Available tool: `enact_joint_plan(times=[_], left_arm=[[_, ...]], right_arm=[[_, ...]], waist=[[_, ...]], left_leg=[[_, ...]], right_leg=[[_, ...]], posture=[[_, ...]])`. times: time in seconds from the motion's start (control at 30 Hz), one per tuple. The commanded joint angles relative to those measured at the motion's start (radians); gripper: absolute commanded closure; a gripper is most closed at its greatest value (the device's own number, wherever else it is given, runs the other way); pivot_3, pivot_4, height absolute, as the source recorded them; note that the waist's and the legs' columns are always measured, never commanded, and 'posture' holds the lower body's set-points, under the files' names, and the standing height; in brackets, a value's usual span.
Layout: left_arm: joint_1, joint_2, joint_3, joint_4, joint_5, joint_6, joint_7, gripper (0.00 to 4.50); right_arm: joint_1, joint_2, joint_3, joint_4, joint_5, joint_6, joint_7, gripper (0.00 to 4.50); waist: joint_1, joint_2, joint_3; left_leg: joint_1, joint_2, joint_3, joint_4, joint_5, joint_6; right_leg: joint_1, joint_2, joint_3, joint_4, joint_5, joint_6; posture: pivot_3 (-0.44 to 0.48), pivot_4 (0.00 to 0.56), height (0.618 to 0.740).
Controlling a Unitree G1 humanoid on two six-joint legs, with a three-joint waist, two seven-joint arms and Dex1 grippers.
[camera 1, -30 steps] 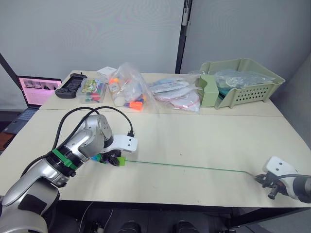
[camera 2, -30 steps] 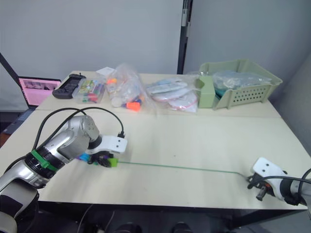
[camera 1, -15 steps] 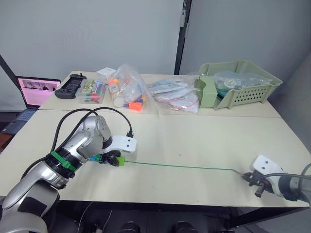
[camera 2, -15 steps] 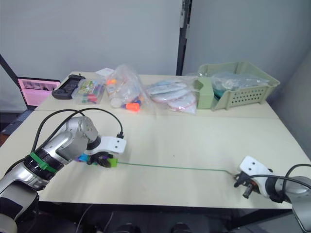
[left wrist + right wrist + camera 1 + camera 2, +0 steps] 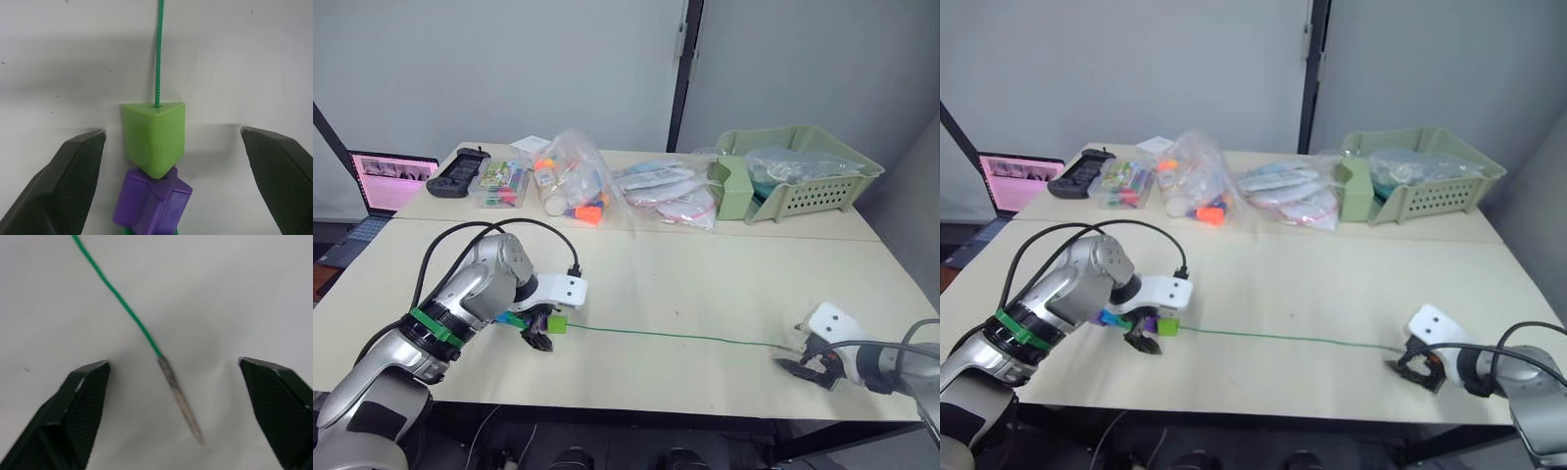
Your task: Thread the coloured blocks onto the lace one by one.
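Now both grippers have let go: left gripper [image 5: 171, 147] off the coloured blocks [image 5: 154, 134], right gripper [image 5: 173, 382] off the lace [image 5: 117, 298].

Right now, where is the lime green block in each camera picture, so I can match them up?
Left eye view: the lime green block sits by the left gripper, at the lace's left end.
Right eye view: same spot on the table.
Left wrist view: centre, between the open fingers, above a purple block.
Right wrist view: the lace's pale tip.
Shared landmark: the lace.
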Motion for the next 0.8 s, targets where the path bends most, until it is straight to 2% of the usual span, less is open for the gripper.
enact_joint_plan(times=[0.03, 0.17, 0.23, 0.3, 0.4, 0.5, 0.6, 0.8], left_arm=[[0.011, 0.067, 0.155, -0.063, -0.096, 0.052, 0.009, 0.0], [0.085, 0.048, 0.381, -0.126, -0.279, 0.2, 0.08, 0.0], [0.231, 0.036, 0.611, -0.148, -0.377, 0.187, 0.149, 0.0], [0.35, 0.017, 0.789, -0.169, -0.442, 0.168, 0.22, 0.0], [0.496, -0.01, 1.0, -0.167, -0.531, 0.129, 0.286, 0.0], [0.623, 0.007, 1.089, -0.16, -0.622, 0.108, 0.242, 0.0], [0.764, -0.013, 1.18, -0.108, -0.673, 0.029, 0.238, 0.0], [0.913, -0.05, 1.195, 0.01, -0.67, -0.162, 0.297, 0.0]], right_arm=[[-0.014, 0.009, -0.103, -0.086, 0.098, 0.039, 0.009, 0.02], [0.009, 0.028, -0.185, -0.137, 0.176, 0.085, 0.003, 0.02], [0.047, 0.059, -0.255, -0.153, 0.215, 0.104, -0.013, 0.02], [0.077, 0.095, -0.316, -0.161, 0.249, 0.118, -0.035, 0.02], [0.121, 0.147, -0.383, -0.161, 0.275, 0.12, -0.07, 0.02], [0.158, 0.194, -0.415, -0.16, 0.295, 0.115, -0.096, 0.02], [0.227, 0.251, -0.432, -0.157, 0.297, 0.084, -0.101, 0.02], [0.263, 0.275, -0.44, -0.084, 0.289, 0.019, -0.096, 0.02]], waist=[[-0.002, 0.001, 0.001], [-0.001, 0.002, 0.002], [0.0, 0.003, 0.002], [-0.003, 0.003, 0.002], [-0.001, 0.002, 0.002], [0.002, 0.002, 0.003], [0.005, 0.005, 0.003], [0.002, 0.005, 0.003]], left_leg=[[-0.002, 0.0, 0.0, 0.0, 0.0, 0.0], [-0.008, -0.001, -0.001, 0.0, 0.0, 0.001], [-0.007, 0.0, -0.001, 0.0, 0.0, 0.001], [-0.007, 0.0, -0.001, 0.0, 0.0, 0.001], [-0.007, 0.002, -0.003, 0.0, -0.001, 0.001], [-0.004, 0.002, -0.003, 0.0, -0.001, 0.001], [0.002, 0.002, -0.002, -0.002, -0.001, 0.0], [0.007, 0.005, 0.0, -0.008, -0.001, -0.001]], right_leg=[[-0.003, 0.0, 0.0, 0.001, 0.002, -0.004], [-0.008, -0.001, -0.001, 0.002, 0.004, -0.006], [-0.008, -0.002, -0.001, 0.001, 0.004, -0.006], [-0.008, -0.002, -0.001, 0.002, 0.004, -0.006], [-0.008, -0.002, -0.001, 0.002, 0.004, -0.007], [-0.006, -0.004, -0.001, 0.001, 0.005, -0.008], [-0.001, -0.005, 0.0, -0.002, 0.004, -0.008], [0.004, -0.008, 0.002, -0.009, 0.004, -0.009]], posture=[[0.0, 0.15, 0.74], [0.0, 0.15, 0.74], [0.0, 0.15, 0.74], [0.0, 0.15, 0.74], [0.0, 0.15, 0.74], [0.0, 0.15, 0.74], [0.0, 0.15, 0.74], [0.0, 0.15, 0.74]])
